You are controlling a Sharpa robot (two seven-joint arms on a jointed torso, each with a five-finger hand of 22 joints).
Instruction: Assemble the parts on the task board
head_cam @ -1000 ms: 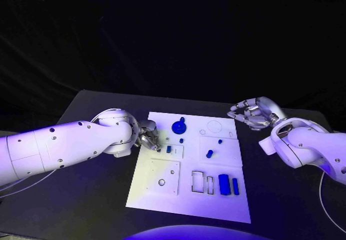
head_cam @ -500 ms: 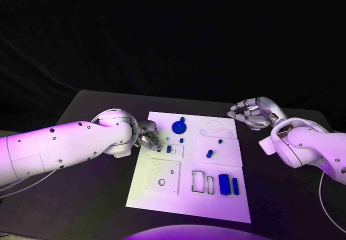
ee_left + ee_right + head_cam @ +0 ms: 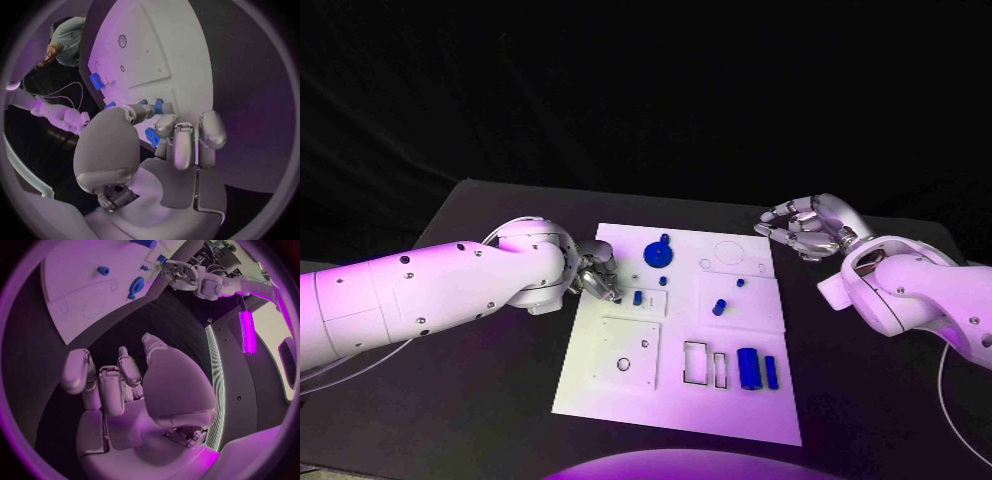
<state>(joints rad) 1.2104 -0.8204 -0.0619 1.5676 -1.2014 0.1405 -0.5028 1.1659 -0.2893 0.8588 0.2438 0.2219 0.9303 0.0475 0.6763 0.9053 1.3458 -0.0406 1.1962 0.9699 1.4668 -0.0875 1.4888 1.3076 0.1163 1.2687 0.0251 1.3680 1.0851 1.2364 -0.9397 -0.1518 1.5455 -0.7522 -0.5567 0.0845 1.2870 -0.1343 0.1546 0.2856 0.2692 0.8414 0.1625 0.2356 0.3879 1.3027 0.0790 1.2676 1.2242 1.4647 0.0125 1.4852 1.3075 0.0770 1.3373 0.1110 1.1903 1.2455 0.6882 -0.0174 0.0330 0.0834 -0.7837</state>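
While assembly on the task board (image 3: 678, 400) appears only partly done, judged early-to-middle stage. Left robot hand (image 3: 599, 274) at the board's edge, fingers curled over a small blue part (image 3: 152, 136) that looks pinched at the fingertips, another small blue part (image 3: 638, 297) just beside it. Right robot hand (image 3: 805, 228) off the board above the counter (image 3: 473, 400), fingers curled, holding nothing. Beyond the left hand: keyhole-shaped piece (image 3: 658, 252), small pegs, two blue bars (image 3: 756, 369) lying by rectangular slots. Several recesses unfilled; most seating left.
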